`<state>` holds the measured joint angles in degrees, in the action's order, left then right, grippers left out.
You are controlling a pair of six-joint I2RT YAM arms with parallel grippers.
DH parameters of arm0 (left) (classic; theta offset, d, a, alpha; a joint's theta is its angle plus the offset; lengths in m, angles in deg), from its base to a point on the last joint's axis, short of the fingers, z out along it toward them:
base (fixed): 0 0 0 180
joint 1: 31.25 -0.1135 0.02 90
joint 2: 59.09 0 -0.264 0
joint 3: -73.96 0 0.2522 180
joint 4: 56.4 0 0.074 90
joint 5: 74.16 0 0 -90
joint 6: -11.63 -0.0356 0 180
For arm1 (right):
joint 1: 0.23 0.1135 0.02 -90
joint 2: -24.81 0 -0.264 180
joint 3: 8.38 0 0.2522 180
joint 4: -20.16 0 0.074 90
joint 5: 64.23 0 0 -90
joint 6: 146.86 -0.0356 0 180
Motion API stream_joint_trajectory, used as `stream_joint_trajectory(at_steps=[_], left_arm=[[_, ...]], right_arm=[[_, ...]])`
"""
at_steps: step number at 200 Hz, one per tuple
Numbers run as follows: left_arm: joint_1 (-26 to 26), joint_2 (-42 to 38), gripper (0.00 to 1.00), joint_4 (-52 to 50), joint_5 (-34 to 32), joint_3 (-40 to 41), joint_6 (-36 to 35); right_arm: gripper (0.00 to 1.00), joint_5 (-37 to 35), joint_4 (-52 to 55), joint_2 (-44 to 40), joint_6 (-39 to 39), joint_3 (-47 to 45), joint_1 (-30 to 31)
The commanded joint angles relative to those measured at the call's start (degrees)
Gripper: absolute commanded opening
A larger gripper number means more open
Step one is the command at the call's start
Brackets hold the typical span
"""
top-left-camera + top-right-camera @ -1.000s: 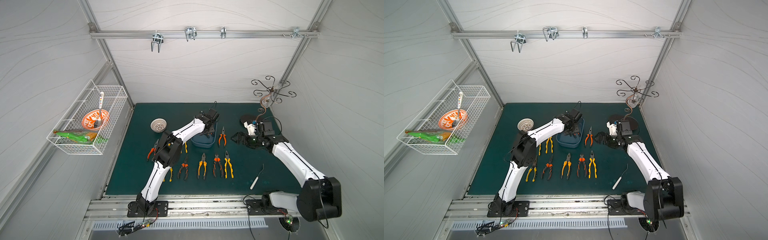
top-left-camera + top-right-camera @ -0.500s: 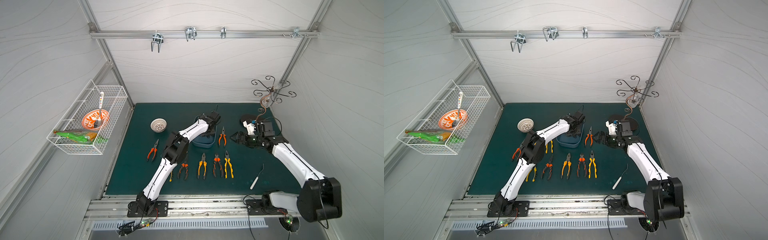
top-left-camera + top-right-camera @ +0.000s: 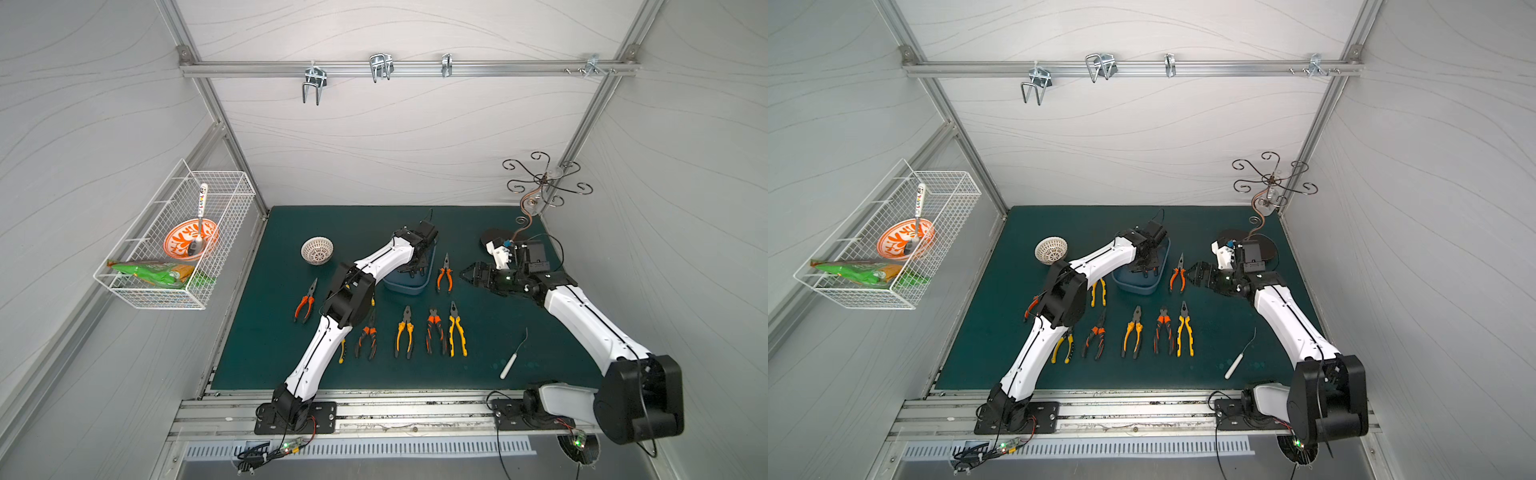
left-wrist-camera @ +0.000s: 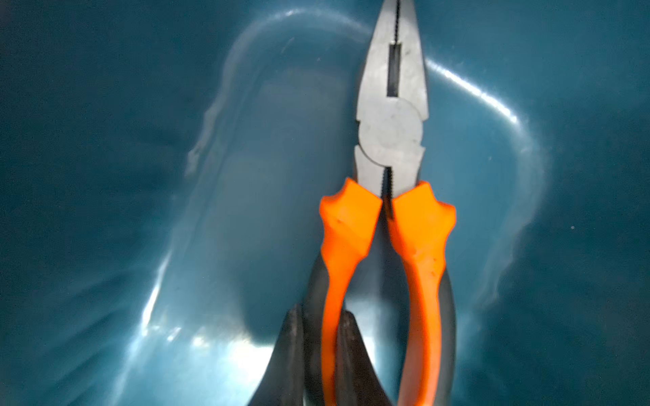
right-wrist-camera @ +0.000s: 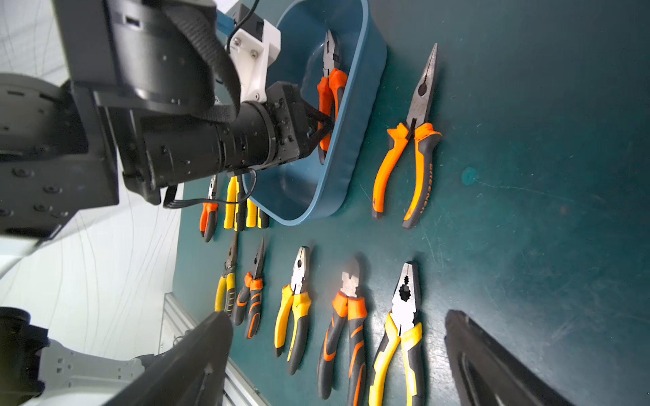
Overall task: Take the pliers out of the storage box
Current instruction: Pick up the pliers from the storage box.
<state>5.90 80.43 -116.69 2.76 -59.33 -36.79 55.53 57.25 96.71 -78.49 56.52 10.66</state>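
The slate-blue storage box [image 3: 417, 288] [image 3: 1156, 276] sits mid-mat. One orange-and-black pair of pliers [image 4: 389, 130] [image 5: 329, 79] lies inside it. My left gripper [image 4: 325, 355] [image 3: 415, 268] [image 3: 1144, 267] reaches down into the box and is shut on one handle of that pair. Its dark fingers [image 4: 293, 351] press that handle from both sides. Several other pliers lie on the mat: an orange needle-nose pair [image 3: 444, 277] beside the box and a row [image 3: 405, 332] in front. My right gripper [image 3: 467, 274] [image 3: 1192, 274] [image 5: 337, 323] hovers open to the right of the box, holding nothing.
A white perforated bowl [image 3: 317, 250] stands left of the box. A thin white-handled hook tool [image 3: 513, 357] lies front right. A white wire basket [image 3: 174, 286] hangs on the left wall. A black swirl stand [image 3: 540, 183] rises in the back right corner.
The left gripper's fingers have closed onto the pliers handle inside the box, and its arm has shifted slightly right. The right arm has hardly moved.
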Motion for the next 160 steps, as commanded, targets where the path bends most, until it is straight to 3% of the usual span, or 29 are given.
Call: stream_joint_trajectory(at_steps=[1,84,118,160], left_arm=[[-0.4,-10.4,0.0,5.8,-1.2,6.1,-3.9],[-0.1,-37.7,0.0,27.7,6.1,33.8,0.0],[3.0,-45.8,0.0,36.1,5.5,43.7,4.9],[8.5,-51.8,0.0,40.5,3.7,48.6,5.2]], right_arm=[[0.99,2.5,-0.8,-0.2,-1.4,1.8,0.1],[0.99,2.7,-2.2,-5.8,-5.5,3.7,5.9],[0.97,-3.8,-5.1,-6.4,-8.1,5.3,12.5],[0.96,-9.5,-6.9,-2.7,-10.1,8.8,18.7]])
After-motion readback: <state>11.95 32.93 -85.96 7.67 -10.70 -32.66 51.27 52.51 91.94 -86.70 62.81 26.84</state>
